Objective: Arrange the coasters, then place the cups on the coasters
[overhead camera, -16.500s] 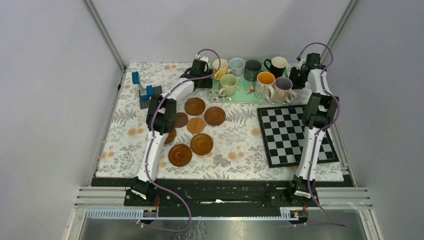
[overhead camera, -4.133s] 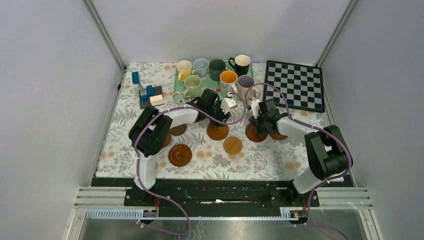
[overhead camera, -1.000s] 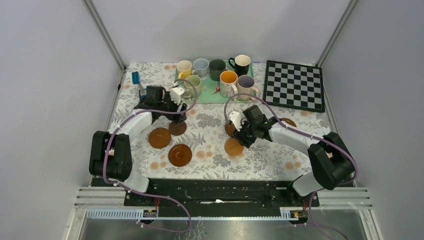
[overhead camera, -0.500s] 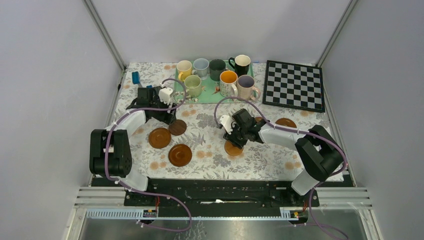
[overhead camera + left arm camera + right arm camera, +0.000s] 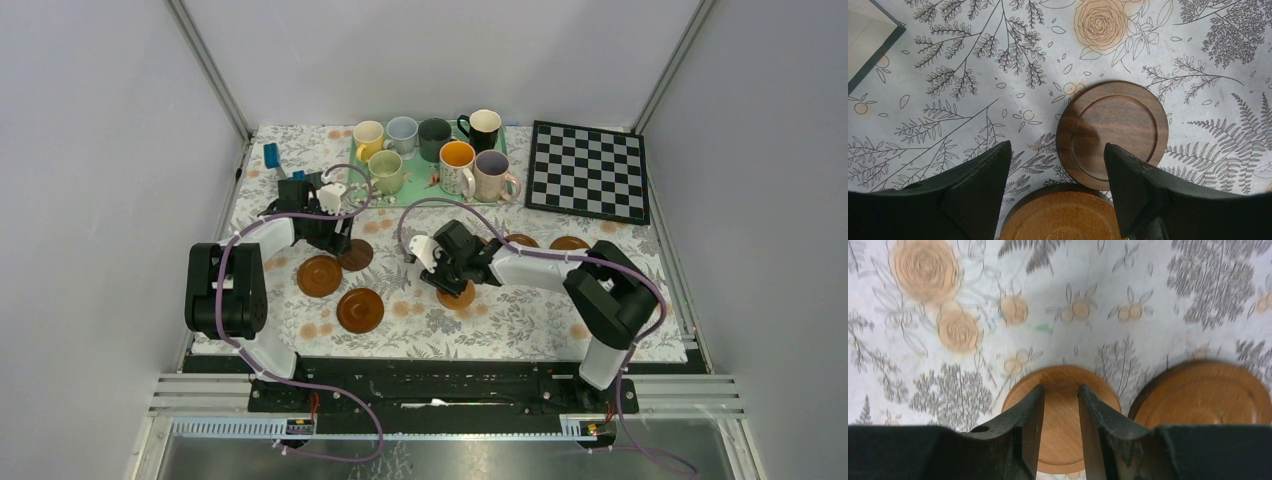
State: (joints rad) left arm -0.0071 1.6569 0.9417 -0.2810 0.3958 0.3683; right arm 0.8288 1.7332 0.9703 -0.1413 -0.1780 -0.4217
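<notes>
1. Counter (image 5: 500, 315): your coasters lie scattered over the near half of the floral cloth, in no row. A claw tip dragged low could ruck the cloth and shift several at once.
2. Checkerboard (image 5: 588, 172): far right, well apart from both arms. No concern noted.
3. Green tray (image 5: 415, 190): it holds all seven cups at the far centre, and none stands on a coaster yet. The pale green mug (image 5: 385, 170) sits near your left arm's cable, so a careless swing could knock it.
4. Left claw (image 5: 1057, 150): jaws wide apart and holding nothing. It hovers by a dark walnut coaster (image 5: 1113, 132) that lies edge to edge with an orange-brown coaster (image 5: 1060, 217); whether they overlap, I cannot tell. Closing here could disturb both.
5. Right claw (image 5: 1061, 390): jaws at a narrow gap with nothing gripped between them. It is pressing on the face of a light orange coaster (image 5: 1060, 420) and sliding it along, and a second coaster (image 5: 1203, 395) lies just beside. The disc is wider than the gap, so the tips may skid and shove it into its neighbour.
</notes>
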